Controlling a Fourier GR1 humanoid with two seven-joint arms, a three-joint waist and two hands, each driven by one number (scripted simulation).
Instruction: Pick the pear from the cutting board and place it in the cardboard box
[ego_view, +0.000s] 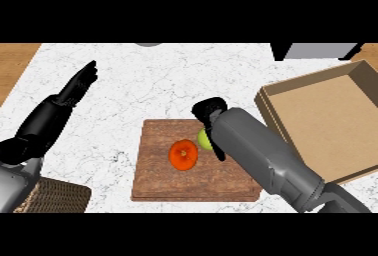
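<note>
Pear is the first word for this job, though little of it shows: a sliver of yellow-green on the cutting board, mostly hidden beneath the right hand. Starting with the biggest thing, the white marbled counter carries everything. The cardboard box sits open at the right, just beside the board and a little further back. The wooden board lies in the middle, with an orange-red fruit on it just left of the pear. A wicker basket shows at the lower left corner. The right forearm reaches across the board from the lower right, and its hand sits directly over the pear, a dark finger curling down along the fruit's right side; it is still open, not yet closed on the pear. The left hand rests well apart at the left, fingers straight and holding nothing. The right hand is plainly nearer. The pear's long axis cannot be told.
</note>
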